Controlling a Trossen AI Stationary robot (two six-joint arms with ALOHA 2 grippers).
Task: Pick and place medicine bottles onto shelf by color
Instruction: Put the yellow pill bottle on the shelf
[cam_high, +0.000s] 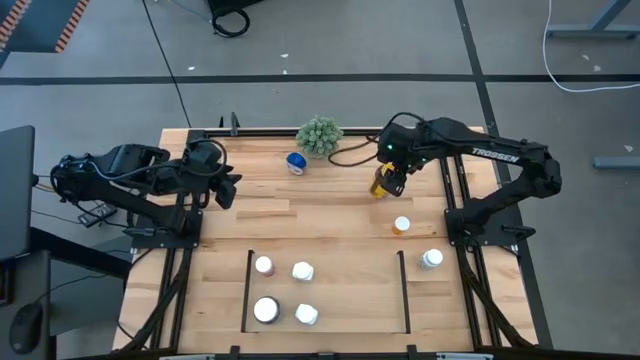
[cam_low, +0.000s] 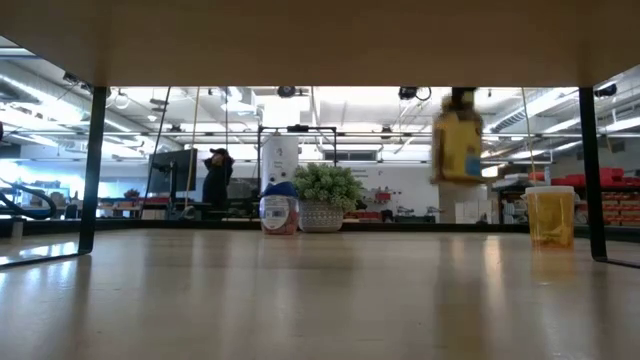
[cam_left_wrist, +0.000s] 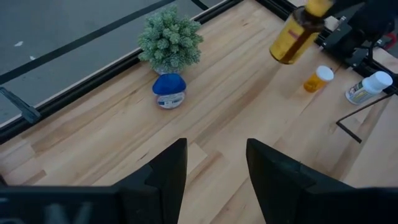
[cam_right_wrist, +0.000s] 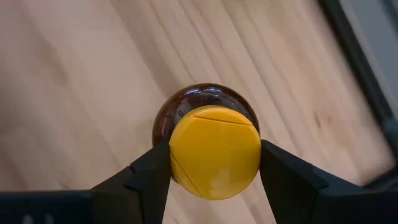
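Risk centres on the large amber bottle with yellow cap (cam_right_wrist: 214, 152), held by its cap alone in the right gripper (cam_high: 387, 179), jaws clenched, and hanging tilted clear of the table toward its far side. A cap-only hold may let it swing or slip in transit to the black-outlined shelf bay (cam_high: 247, 290), toppling the small orange bottle (cam_high: 401, 225) nearby. Left gripper (cam_left_wrist: 214, 180) waits, fingers parted, empty.

right gripper (cam_right_wrist: 214, 163) hangs above the table's far side, fingers clamped tight; left gripper (cam_left_wrist: 214, 171) waits at the left edge, fingers spread.
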